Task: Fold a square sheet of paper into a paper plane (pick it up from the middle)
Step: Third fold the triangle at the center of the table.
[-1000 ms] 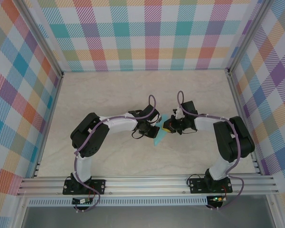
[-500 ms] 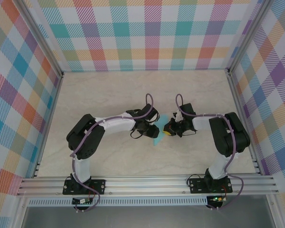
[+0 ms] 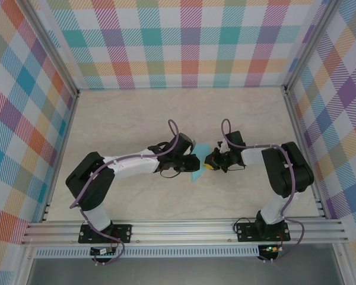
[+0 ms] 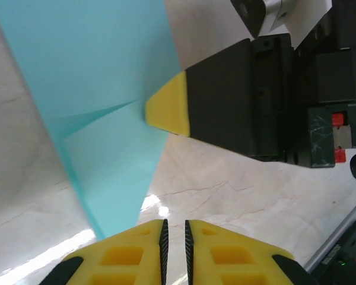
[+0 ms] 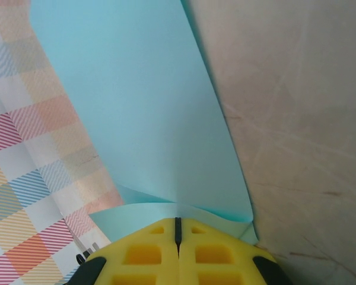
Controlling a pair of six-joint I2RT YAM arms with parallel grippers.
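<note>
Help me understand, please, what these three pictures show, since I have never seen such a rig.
Two robot arms stand at the near edge of a pale table with plaid walls. The overhead picture looks down on both, left arm and right arm. The other two come from cameras on the wrists, each showing its own yellow fingers at the bottom. The right gripper is pinched shut on one edge of a creased teal sheet of paper. The left gripper sits by its lower tip, jaws slightly apart, gripping nothing.
</note>
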